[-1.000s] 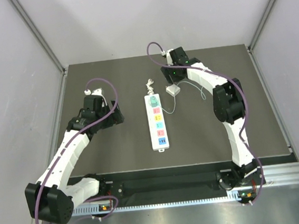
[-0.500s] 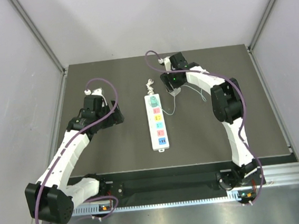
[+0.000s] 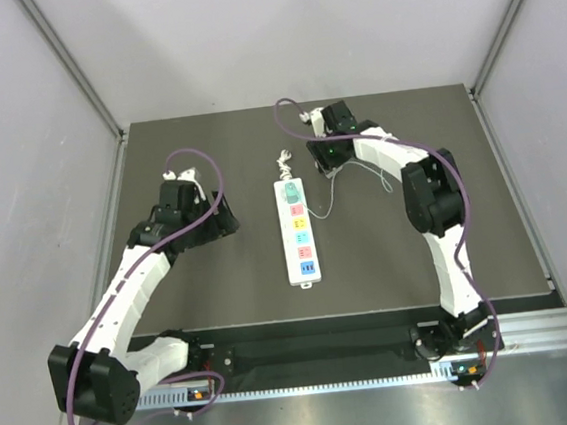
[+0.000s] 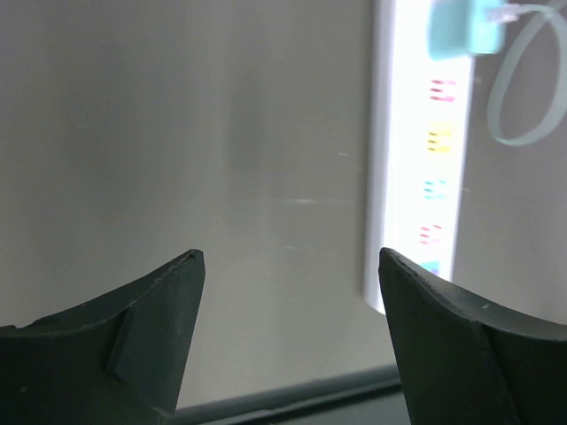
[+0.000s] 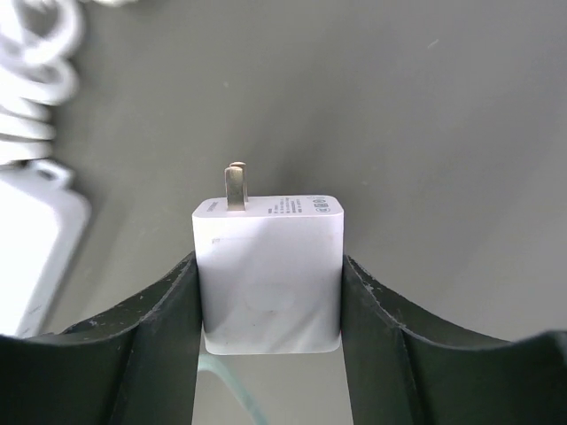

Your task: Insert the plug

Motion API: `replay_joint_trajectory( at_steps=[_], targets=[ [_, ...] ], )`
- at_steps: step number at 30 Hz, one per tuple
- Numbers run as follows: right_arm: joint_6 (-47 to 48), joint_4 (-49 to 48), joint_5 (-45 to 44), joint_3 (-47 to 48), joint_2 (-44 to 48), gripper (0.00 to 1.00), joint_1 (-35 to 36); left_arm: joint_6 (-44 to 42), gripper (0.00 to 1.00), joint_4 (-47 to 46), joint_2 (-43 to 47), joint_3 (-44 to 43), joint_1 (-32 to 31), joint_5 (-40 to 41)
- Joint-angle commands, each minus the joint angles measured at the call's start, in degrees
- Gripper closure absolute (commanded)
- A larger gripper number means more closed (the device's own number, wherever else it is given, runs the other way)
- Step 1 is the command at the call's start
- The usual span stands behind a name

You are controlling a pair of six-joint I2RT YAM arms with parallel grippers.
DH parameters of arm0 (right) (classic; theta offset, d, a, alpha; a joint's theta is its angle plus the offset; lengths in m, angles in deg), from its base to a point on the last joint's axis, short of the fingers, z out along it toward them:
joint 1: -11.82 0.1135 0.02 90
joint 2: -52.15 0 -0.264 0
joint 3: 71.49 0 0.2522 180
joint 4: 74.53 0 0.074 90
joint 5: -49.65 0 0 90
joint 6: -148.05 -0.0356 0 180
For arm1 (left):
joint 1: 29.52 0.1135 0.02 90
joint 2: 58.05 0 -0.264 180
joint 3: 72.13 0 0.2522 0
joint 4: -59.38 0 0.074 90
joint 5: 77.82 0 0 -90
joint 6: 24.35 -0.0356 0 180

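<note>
The teal-green plug [image 3: 289, 192] sits on the far-end socket of the long white power strip [image 3: 298, 239]; it also shows in the left wrist view [image 4: 461, 27]. Its thin white cable [image 3: 323, 207] loops to the right of the strip. My right gripper [image 3: 326, 159] is shut on a small white square block [image 5: 266, 292] with metal prongs [image 5: 236, 186], just right of the strip's far end. My left gripper [image 3: 226, 221] is open and empty, left of the strip; in its wrist view [image 4: 292, 266] only bare table lies between the fingers.
The power strip [image 4: 416, 177] has several coloured sockets. Its coiled white cord [image 3: 281, 159] lies at its far end, also seen in the right wrist view [image 5: 35, 53]. Grey walls stand close on both sides of the dark table [image 3: 208, 159].
My right gripper has moved over the white square block and closed on it. The left arm has shifted only slightly.
</note>
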Motion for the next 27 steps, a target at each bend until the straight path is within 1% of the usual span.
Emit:
replay_joint_trajectory(
  at_steps=[1,3,4,6,9,10,14,15,16,18,19,22,27],
  targets=[
    [1.0,-4.3,1.1,3.9,14.3,1.00,1.1,3.8,0.17,-2.8,1.2,-4.6,0.3,-8.7],
    [0.5,-6.7,4.3,1.4,18.4,1.00,1.4,5.3,0.16,-3.4,2.0,-6.6,0.3,-11.4],
    [0.0,-7.2,5.4,-1.1,22.0,1.00,1.7,6.7,0.16,-3.8,2.7,-7.2,0.3,-14.1],
    [0.0,-8.0,7.7,-4.0,25.6,1.00,2.6,8.0,0.16,-4.5,3.2,-9.0,0.3,-16.3],
    [0.1,-9.2,7.8,-11.3,33.0,1.00,5.6,9.9,0.18,-5.0,3.6,-11.1,0.4,-19.9],
    [-0.3,-10.1,7.8,-15.9,37.3,1.00,7.5,10.0,0.18,-6.5,4.1,-11.2,0.3,-20.5],
    [-2.0,-13.7,7.5,-25.9,47.6,1.00,13.0,9.0,0.18,-7.4,3.9,-13.7,0.4,-24.0],
    [-2.5,-14.3,7.5,-27.4,50.6,1.00,14.1,8.9,0.18,-7.9,3.2,-15.0,0.3,-28.2],
    [-3.1,-14.3,7.5,-29.3,51.8,1.00,16.6,9.6,0.18,-8.6,3.0,-15.4,0.2,-30.6],
    [-3.9,-13.9,6.7,-30.5,53.6,1.00,18.9,11.2,0.18,-12.2,2.6,-15.5,0.3,-36.9],
    [-4.7,-14.0,6.2,-31.7,55.3,1.00,21.0,12.8,0.18,-13.3,2.7,-15.5,0.2,-38.0],
    [-6.1,-14.4,4.8,-33.2,57.2,1.00,24.3,14.1,0.18,-15.2,2.7,-15.5,0.0,-40.2],
    [-6.7,-14.8,3.9,-33.6,57.2,1.00,28.0,15.6,0.18,-17.0,1.6,-13.4,-1.2,-40.2]
  ],
)
